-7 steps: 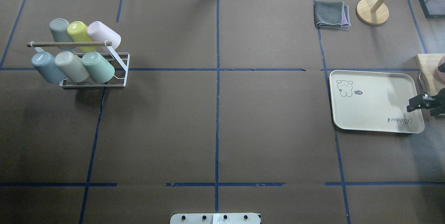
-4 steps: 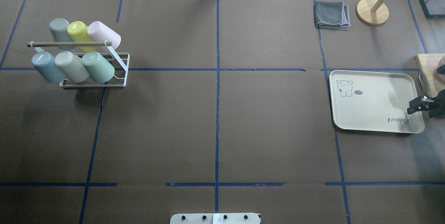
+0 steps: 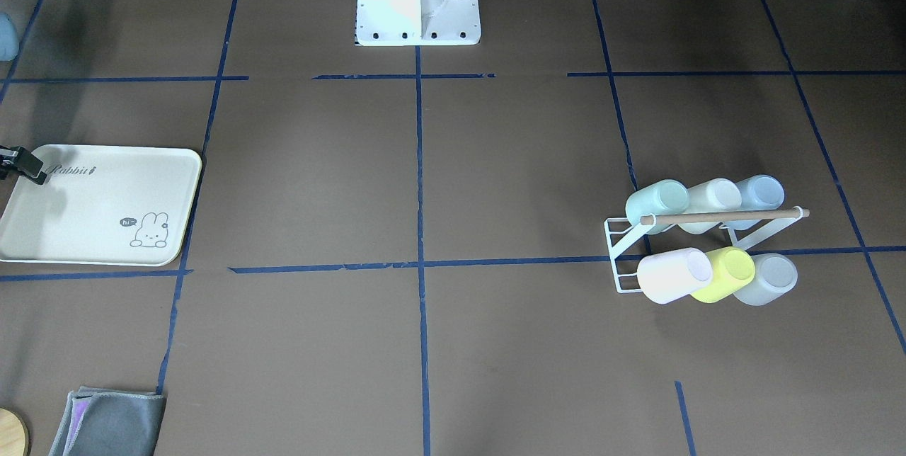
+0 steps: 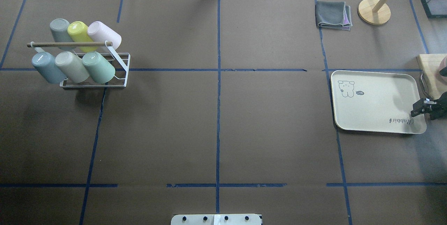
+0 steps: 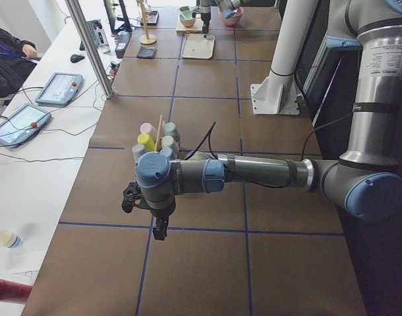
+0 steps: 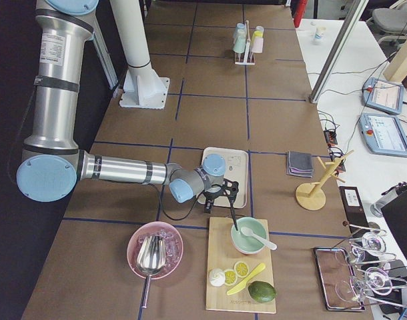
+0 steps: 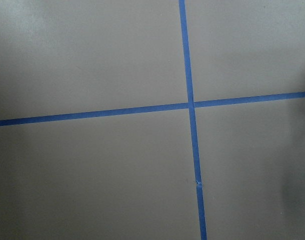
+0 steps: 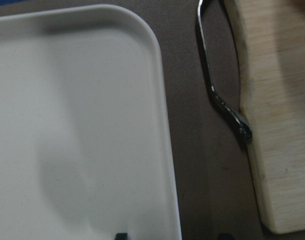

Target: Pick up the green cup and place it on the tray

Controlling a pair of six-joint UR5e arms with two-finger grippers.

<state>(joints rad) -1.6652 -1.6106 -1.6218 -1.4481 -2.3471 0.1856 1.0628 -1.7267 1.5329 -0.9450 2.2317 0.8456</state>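
I have not yet begun the pickup: the green cup (image 4: 99, 67) lies in the rack (image 4: 120, 78) at the overhead view's upper left, my right claw (image 4: 418, 108) hangs spread and empty over the right edge of the tray (image 4: 373, 95), my left claw is empty, though I cannot tell whether it is open or closed, and next a claw must reach that cup.

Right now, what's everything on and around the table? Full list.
green cup: 1, mint green, on the rack, row nearer the robot
other cups: 5, grey-blue, beige, grey, yellow, pink, same rack
rack: 1, white wire, wooden bar, robot's left side
tray: 1, cream, robot's right side
cloth: 1, grey, folded, beyond the tray
wooden stand: 1, tan, beside the cloth
cutting board: 1, wood, right of the tray
green bowl: 1, pale green, on the board
pink bowl: 1, pink, beside the board
right gripper: 1, black, open over the tray's edge
left gripper: 1, black, above table near the rack; empty, open or closed unclear
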